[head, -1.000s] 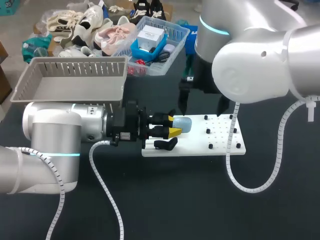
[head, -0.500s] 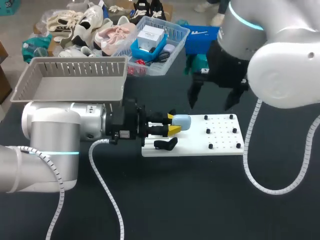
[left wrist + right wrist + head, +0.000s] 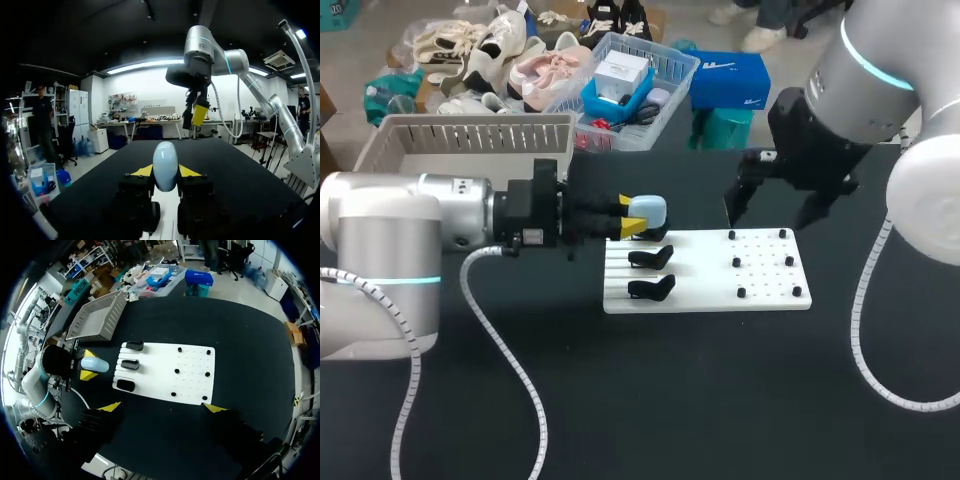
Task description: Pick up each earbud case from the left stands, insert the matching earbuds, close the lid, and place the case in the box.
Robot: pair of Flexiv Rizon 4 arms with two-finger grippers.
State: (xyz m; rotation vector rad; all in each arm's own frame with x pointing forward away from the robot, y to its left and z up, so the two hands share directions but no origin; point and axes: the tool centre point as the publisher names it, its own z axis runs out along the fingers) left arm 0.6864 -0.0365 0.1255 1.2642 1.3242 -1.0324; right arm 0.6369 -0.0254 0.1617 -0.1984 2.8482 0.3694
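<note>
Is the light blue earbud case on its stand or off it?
Off. The left gripper is shut on the light blue case, which hangs beside the white board, apart from the three black stands.

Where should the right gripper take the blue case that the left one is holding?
Probably the rounded end of the blue case that juts past the left gripper, coming in from over the white board: its fingers cover both flanks further back, so only that end is free.
</note>
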